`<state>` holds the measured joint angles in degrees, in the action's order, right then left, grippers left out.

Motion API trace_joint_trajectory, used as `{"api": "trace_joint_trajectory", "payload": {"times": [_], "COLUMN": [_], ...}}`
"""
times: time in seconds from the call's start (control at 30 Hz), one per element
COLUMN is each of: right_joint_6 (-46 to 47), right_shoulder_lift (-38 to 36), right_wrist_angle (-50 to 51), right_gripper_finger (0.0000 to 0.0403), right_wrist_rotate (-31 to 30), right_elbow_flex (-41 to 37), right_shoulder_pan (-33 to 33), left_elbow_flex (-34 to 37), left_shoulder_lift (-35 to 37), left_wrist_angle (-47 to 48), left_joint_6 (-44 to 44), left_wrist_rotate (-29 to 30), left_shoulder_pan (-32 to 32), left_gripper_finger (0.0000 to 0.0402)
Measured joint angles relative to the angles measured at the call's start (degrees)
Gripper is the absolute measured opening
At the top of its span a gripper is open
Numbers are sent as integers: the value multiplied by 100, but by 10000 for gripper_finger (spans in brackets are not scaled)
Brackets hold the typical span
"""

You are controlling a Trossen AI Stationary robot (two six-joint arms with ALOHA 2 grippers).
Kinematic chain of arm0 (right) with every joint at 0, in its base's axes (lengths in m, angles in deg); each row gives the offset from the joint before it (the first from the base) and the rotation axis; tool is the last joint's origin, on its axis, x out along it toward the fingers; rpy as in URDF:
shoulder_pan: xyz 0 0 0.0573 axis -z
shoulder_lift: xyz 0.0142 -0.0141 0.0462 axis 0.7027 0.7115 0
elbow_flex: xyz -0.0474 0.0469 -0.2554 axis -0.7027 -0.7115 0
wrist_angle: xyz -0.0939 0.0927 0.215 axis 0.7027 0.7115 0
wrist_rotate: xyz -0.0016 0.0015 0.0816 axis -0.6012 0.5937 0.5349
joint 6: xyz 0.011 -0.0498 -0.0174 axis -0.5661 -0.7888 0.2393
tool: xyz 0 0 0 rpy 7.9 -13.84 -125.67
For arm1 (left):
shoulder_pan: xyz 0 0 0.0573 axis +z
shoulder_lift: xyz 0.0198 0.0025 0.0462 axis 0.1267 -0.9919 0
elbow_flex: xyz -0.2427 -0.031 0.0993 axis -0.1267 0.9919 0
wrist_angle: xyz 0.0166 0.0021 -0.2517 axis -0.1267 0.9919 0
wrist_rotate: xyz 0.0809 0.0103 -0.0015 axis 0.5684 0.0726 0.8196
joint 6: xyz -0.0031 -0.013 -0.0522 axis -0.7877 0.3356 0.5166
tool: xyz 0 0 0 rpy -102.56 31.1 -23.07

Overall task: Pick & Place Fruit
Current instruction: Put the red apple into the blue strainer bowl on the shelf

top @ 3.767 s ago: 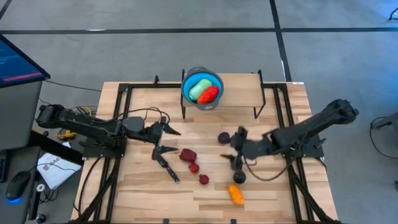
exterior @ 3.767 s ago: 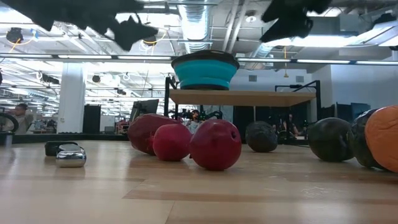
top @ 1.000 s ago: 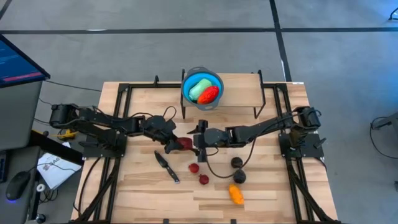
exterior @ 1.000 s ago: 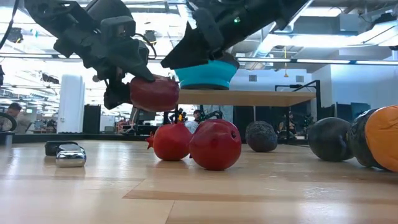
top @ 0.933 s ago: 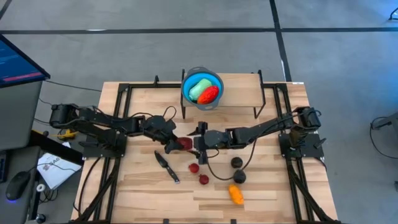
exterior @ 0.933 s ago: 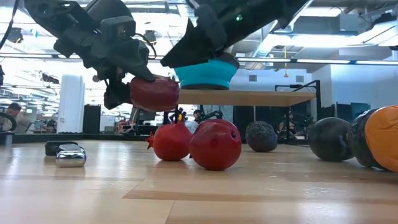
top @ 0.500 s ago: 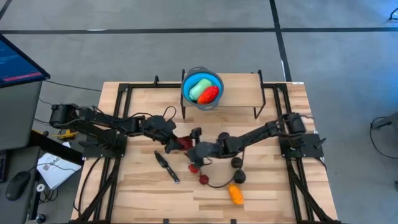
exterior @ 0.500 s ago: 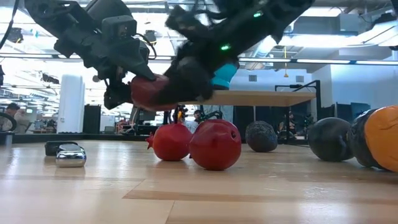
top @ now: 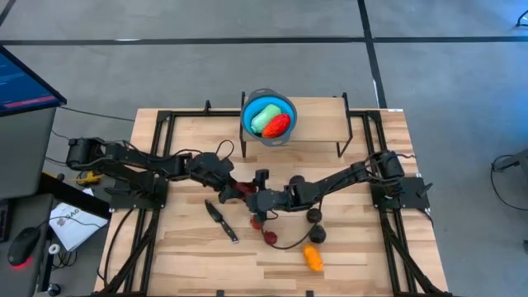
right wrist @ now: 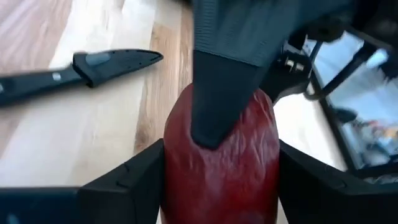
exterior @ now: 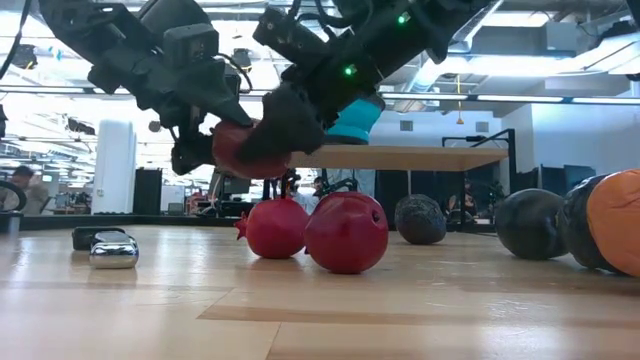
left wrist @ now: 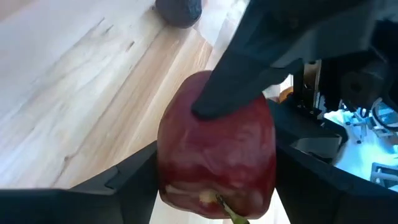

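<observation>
Tabletop (top: pixel 355 247): pale wood, smooth satin finish. Dark red fruit (left wrist: pixel 217 149): glossy plastic. Fingers (right wrist: pixel 217 81): matt black plastic.

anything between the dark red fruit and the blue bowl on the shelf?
Nothing visible in the high view: the gap from the dark red fruit up to the blue bowl on the raised shelf looks open. The fruit hangs above the table between the left gripper and right gripper, both sets of jaws on it.

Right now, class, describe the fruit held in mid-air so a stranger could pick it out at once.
Start at the blue bowl on the raised shelf, then drop to mid-table, where both pincers meet. The dark red fruit hangs there, clamped by the left pincer and right pincer; its neighbours lie on the wood.
</observation>
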<state>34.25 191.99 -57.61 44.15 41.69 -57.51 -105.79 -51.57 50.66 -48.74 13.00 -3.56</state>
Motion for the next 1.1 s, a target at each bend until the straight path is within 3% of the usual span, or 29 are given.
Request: {"api": "trace_joint_trajectory", "payload": {"times": [0.23,0.4,0.47,0.57,0.63,0.77,0.9,1.1], "right_joint_6": [1253,2097,2262,2366,2472,2722,2823,2818], "right_shoulder_lift": [44,-183,-328,-608,-781,-860,-863,-863], "right_wrist_angle": [65,-1239,-1895,-3259,-4009,-4668,-4893,-4934], "right_gripper_finger": [252,252,252,252,253,254,255,255], "right_wrist_rotate": [-260,-313,-207,549,1285,2647,3757,4640], "right_elbow_flex": [-303,-1221,-1704,-2271,-2573,-2758,-2647,-2420], "right_shoulder_pan": [-331,-442,-436,-334,-215,112,337,490], "left_elbow_flex": [-47,-38,-29,-15,-29,-25,-215,-663], "left_shoulder_lift": [338,1112,1430,1717,1760,1502,964,131], "left_wrist_angle": [-574,-770,-775,-783,-852,-1082,-1280,-1262], "left_joint_6": [-362,-1417,-2160,-3627,-4590,-5794,-6108,-6073], "left_wrist_rotate": [-1001,-965,-597,187,363,819,1266,1270], "left_shoulder_pan": [300,39,-260,-812,-1163,-1780,-2041,-2038], "left_gripper_finger": [342,365,365,359,352,340,333,346]}}
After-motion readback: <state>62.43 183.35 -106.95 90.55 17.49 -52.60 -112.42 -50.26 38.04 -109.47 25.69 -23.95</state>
